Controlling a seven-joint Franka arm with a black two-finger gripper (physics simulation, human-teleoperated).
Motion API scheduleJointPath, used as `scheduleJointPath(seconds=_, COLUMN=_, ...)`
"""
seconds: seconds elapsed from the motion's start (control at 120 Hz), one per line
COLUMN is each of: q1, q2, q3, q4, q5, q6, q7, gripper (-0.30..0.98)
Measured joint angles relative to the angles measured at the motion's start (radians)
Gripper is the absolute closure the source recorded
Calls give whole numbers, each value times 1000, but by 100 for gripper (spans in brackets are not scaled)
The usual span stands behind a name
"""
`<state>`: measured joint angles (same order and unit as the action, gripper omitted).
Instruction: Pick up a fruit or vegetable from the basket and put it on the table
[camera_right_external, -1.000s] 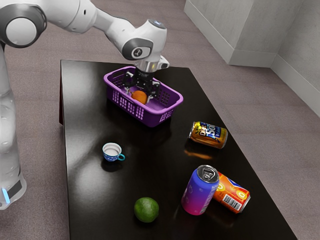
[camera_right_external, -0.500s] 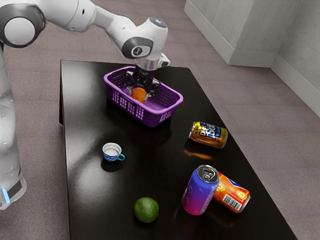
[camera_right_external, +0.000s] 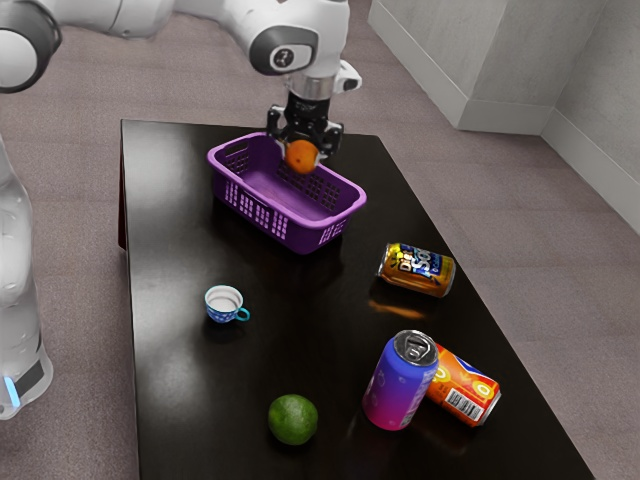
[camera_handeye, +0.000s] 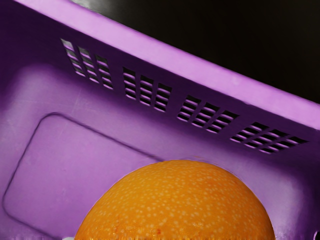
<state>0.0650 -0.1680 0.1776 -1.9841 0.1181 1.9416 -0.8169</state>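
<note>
Well, claw (camera_right_external: 303, 153) closed on one orange (camera_right_external: 301, 158) over one basket (camera_right_external: 300, 236); three cans (camera_right_external: 401, 382), one cup (camera_right_external: 224, 305), one lime (camera_right_external: 293, 419).

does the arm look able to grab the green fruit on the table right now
Probably not: its gripper is shut on the orange, above the basket. The green fruit itself looks open from above, with the blue-and-pink can standing apart from it.

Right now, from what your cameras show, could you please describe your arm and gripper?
My arm is white with rounded links, dark grey rings at the joints and a blue strip low down; my gripper is black, angular and two-fingered.
</note>
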Motion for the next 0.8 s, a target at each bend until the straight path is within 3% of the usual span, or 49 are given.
scheduleJointPath(seconds=0.492, q1=-5, q2=-35, q3=-261, q4=-32, q5=-180, q6=-100, q7=3, gripper=33)
scheduleJointPath(seconds=0.8, q1=-7, q2=-14, q3=-346, q4=-26, q5=-221, q6=-85, q7=2, gripper=33)
